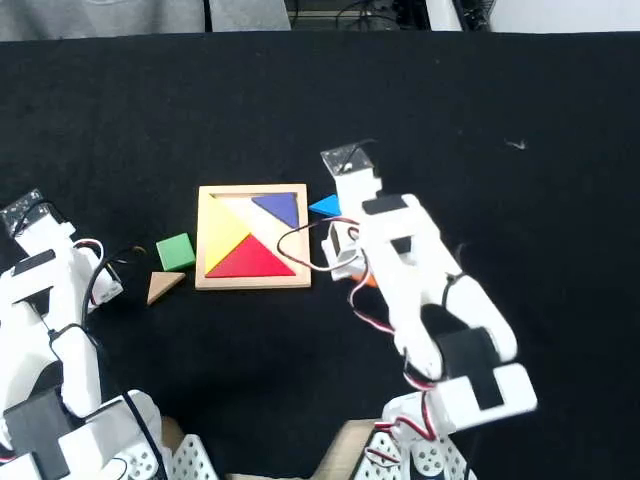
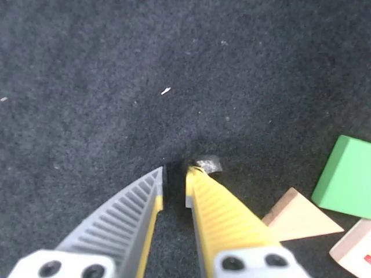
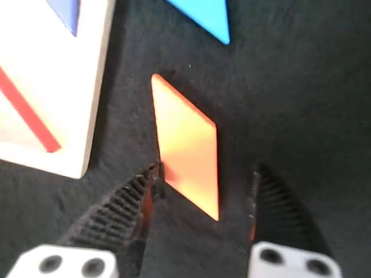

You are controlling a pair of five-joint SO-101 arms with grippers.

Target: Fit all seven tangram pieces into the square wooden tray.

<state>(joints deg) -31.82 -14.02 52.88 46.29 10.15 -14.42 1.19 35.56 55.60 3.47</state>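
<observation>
Orange parallelogram [image 3: 186, 147] lies just beside the tray [image 1: 252, 283] (three pieces [image 1: 250, 262] inside), between the right gripper's [image 3: 206, 172] spread fingers [image 3: 124, 202], while the left gripper [image 2: 175, 174], clenched on nothing, sits near the tan triangle [image 2: 298, 217].

Legible text, numbers, labels, brands or signs: none can be read. The square pale-wood tray [image 1: 253, 283], the flat orange parallelogram piece [image 3: 188, 153] and the green square wooden piece [image 1: 175, 251] show plain colour only.
</observation>
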